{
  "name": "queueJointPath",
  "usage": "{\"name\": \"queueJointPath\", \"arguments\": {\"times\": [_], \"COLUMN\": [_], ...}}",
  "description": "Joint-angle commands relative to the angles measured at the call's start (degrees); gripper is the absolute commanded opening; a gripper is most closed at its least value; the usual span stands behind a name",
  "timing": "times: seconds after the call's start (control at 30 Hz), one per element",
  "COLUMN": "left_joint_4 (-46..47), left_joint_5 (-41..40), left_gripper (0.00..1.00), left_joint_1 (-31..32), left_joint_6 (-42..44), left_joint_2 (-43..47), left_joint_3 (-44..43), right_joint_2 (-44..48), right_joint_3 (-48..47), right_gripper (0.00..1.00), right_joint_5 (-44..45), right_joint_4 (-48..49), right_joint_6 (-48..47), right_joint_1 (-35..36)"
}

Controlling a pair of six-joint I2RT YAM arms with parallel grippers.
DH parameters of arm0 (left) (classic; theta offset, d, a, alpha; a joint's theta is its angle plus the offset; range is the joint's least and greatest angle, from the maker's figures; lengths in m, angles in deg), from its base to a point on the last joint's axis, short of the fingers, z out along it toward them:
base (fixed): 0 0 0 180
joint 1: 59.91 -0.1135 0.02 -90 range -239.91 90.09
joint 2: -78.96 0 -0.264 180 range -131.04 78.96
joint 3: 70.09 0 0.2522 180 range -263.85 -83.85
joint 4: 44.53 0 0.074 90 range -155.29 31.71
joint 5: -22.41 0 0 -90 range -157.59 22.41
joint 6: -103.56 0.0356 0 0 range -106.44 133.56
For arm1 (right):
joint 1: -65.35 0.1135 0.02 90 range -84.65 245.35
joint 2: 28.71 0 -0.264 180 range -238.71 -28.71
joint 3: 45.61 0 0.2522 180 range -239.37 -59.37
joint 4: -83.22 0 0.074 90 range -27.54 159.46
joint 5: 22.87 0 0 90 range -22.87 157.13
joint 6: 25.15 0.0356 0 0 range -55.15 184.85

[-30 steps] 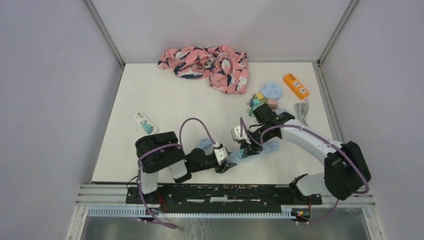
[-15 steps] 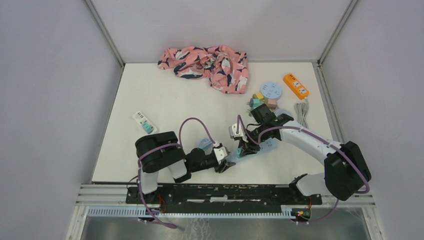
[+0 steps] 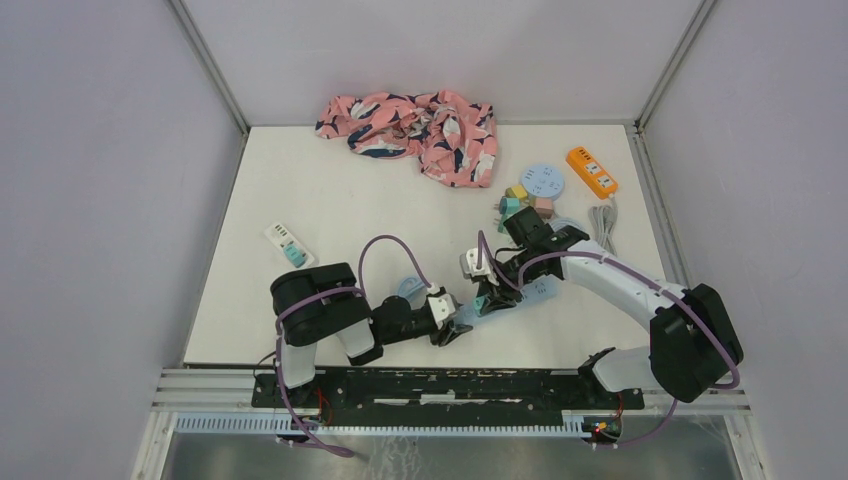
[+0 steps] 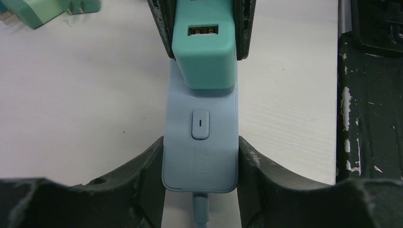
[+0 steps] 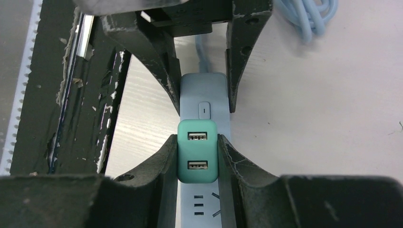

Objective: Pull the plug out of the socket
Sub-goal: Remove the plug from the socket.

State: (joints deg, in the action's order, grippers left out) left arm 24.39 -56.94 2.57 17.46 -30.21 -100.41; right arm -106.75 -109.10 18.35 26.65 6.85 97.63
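Nearest, the left gripper (image 4: 200, 151) is set across the near end of the pale blue power strip (image 4: 216, 118). Its jaws are partly closed against the strip's two long edges, just behind the switch, where the cable (image 4: 201, 214) leaves. The strip is thereby pinned flat on the tabletop (image 3: 330, 190), near the front edge and a little right of centre.

Just beyond the switch, the teal plug (image 4: 205, 57), a two-port USB block, stands in the strip. It appears fully seated, though the pins are hidden and a slight lift cannot be ruled out.

The right gripper (image 5: 197, 142) is brought in from the far side. Its jaws are nearly closed and clamped on the plug's two flat side faces.

Handling, as judged:
- The plug is taken to be light, rigid moulded plastic with smooth, somewhat slippery sides, held only by pin friction.
- The strip is likewise light and would be lifted with the plug unless restrained.
- A hold low on the flat sides is best, with the pull made straight along the pins, not rocked.

Farther right lie spare plugs (image 3: 520, 200), a round socket (image 3: 541, 181) and an orange strip (image 3: 591, 171). A patterned cloth (image 3: 420, 125) lies at the far edge.
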Motion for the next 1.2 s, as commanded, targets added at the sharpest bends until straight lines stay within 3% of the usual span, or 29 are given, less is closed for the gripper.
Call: {"name": "queueJointPath", "arguments": {"times": [0.0, 0.13, 0.27, 0.43, 0.67, 0.9, 1.07, 1.17], "left_joint_4": [1.27, 1.32, 1.31, 1.35, 1.37, 1.31, 1.37, 1.38], "left_joint_5": [-0.11, -0.28, -0.28, -0.14, -0.17, -0.04, -0.02, 0.12], "left_gripper": [0.03, 0.03, 0.03, 0.03, 0.03, 0.03, 0.03, 0.03], "left_joint_1": [0.10, 0.10, 0.13, 0.10, 0.12, 0.10, 0.10, 0.12], "left_joint_6": [-0.63, -0.56, -0.56, -0.58, -0.65, -0.72, -0.76, -0.74], "left_joint_2": [-0.88, -0.88, -0.94, -0.94, -1.25, -1.74, -1.49, -1.66], "left_joint_3": [-0.14, -0.05, 0.03, -0.05, -0.19, -0.41, -0.21, -0.36], "right_joint_2": [1.09, 0.57, 1.28, 0.17, 1.76, 2.09, 2.38, 2.35], "right_joint_3": [-1.00, -2.73, -3.78, -3.36, 0.23, -1.05, -2.78, -2.77], "right_gripper": [0.00, 0.00, 0.00, 0.00, 0.00, 0.00, 0.00, 0.00], "right_joint_5": [-1.77, 1.91, 1.86, -5.69, -1.78, 4.69, 3.26, -3.68], "right_joint_4": [10.57, 7.97, 0.87, -5.19, 9.53, 11.43, 3.68, -3.84], "right_joint_6": [9.85, 8.79, 1.34, -6.77, 6.88, 10.30, 3.50, -7.27], "right_joint_1": [0.96, -1.33, -2.93, -2.22, 2.46, 1.00, -0.85, -0.69]}}
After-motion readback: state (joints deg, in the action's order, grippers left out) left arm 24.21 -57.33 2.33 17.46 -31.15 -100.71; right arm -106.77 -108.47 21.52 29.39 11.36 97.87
